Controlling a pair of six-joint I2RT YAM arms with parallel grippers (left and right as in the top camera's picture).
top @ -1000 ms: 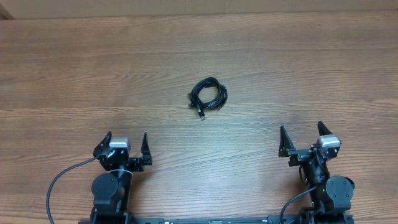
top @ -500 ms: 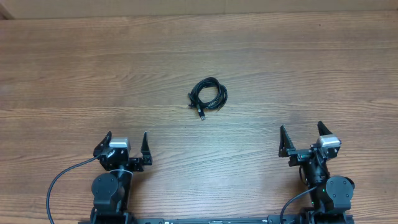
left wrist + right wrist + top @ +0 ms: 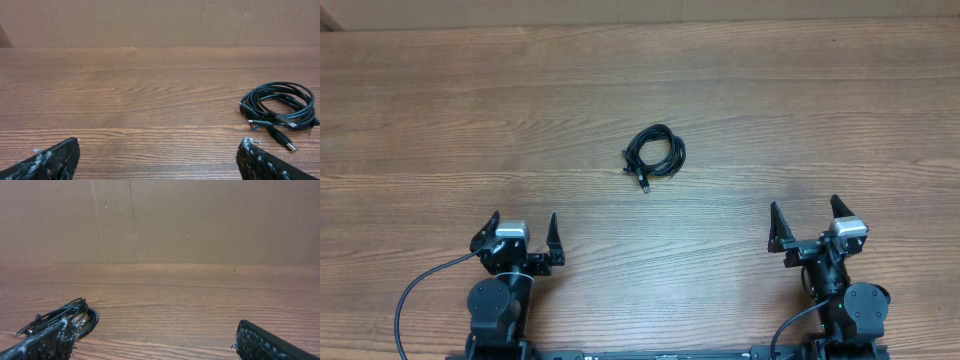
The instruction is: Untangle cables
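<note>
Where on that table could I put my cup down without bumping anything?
Almost everywhere. The table is bare along its far edge, on either side of the cables, and between the left gripper and right gripper. Only the coil mid-table and the near-edge spots at the grippers are taken.

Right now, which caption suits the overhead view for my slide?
Coiled cables lie untouched on the table; left pincer and right pincer stand open, well short of them.
</note>
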